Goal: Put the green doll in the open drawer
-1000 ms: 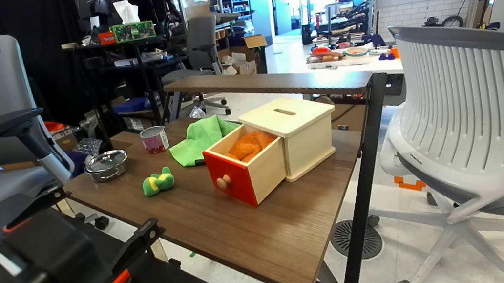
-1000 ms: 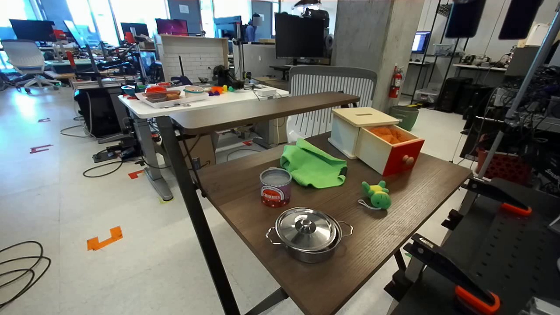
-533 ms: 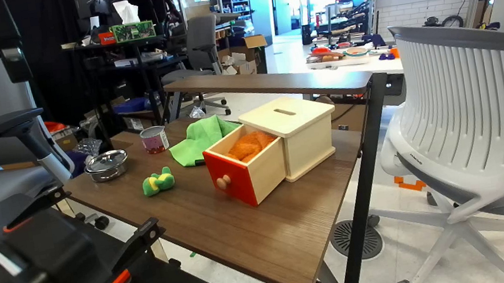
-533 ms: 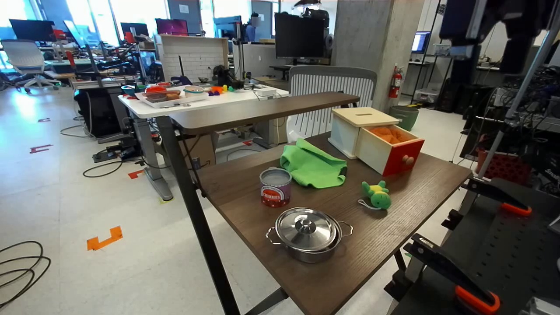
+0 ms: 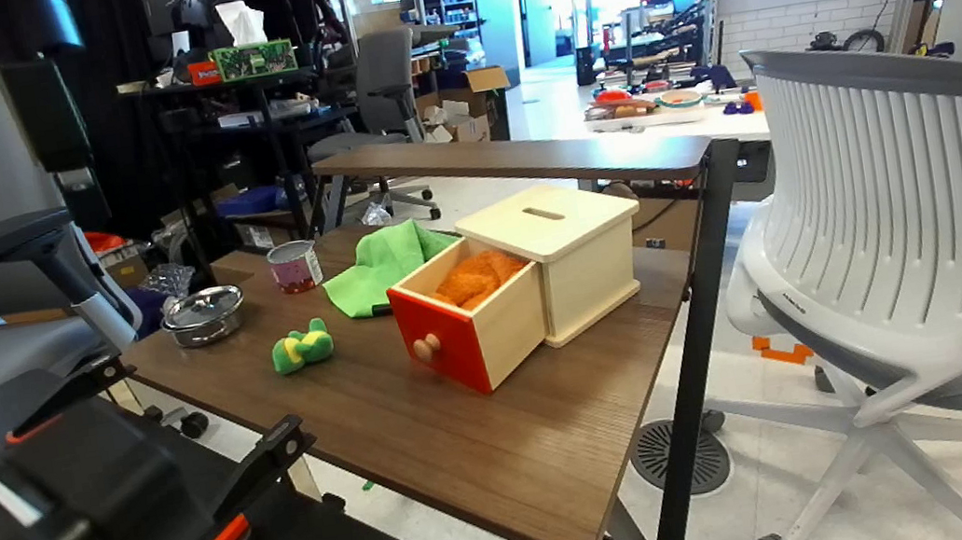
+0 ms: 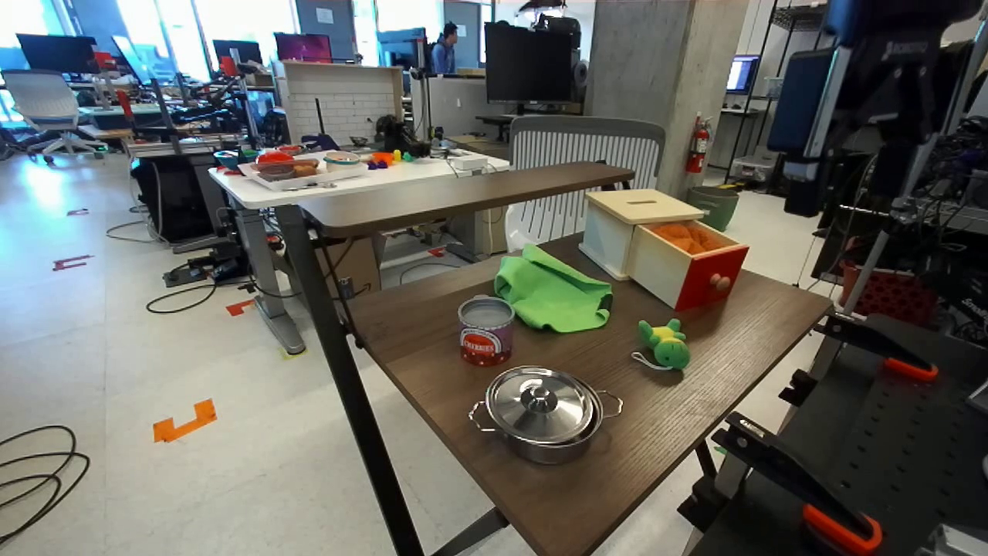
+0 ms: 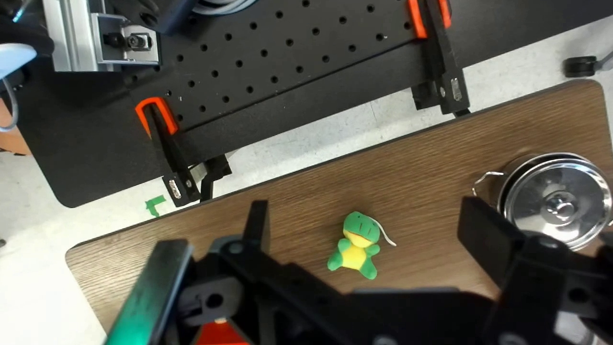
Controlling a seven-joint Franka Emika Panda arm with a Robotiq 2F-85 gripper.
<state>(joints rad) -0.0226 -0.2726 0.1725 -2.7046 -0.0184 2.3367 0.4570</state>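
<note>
- Brown table [image 6: 421, 328], hours read in an exterior view with the green doll [image 6: 668, 347] as dial centre; its nearest edge passes at four o'clock, a strip of wood between.
- Pale cabinet [image 6: 610, 239], between eleven and twelve o'clock.
- The open drawer [image 6: 698, 274], red-fronted, just past twelve, sticking out of the cabinet with orange cloth [image 6: 687, 237] inside; a gap parts it from the doll.
- Black gripper [image 7: 369, 230], between one and two o'clock, high above the table; its fingers stand wide apart, and the wrist view shows the doll in the gap, well below.
- Crumpled lime cloth [image 6: 552, 295], ten o'clock, near the doll.
- Lidded steel pot [image 6: 544, 409], eight o'clock, near that edge of the table.
- Upright can [image 6: 486, 332], nine o'clock, just beside the lime cloth.
- The doll, on the table, belly up, head toward five o'clock.
</note>
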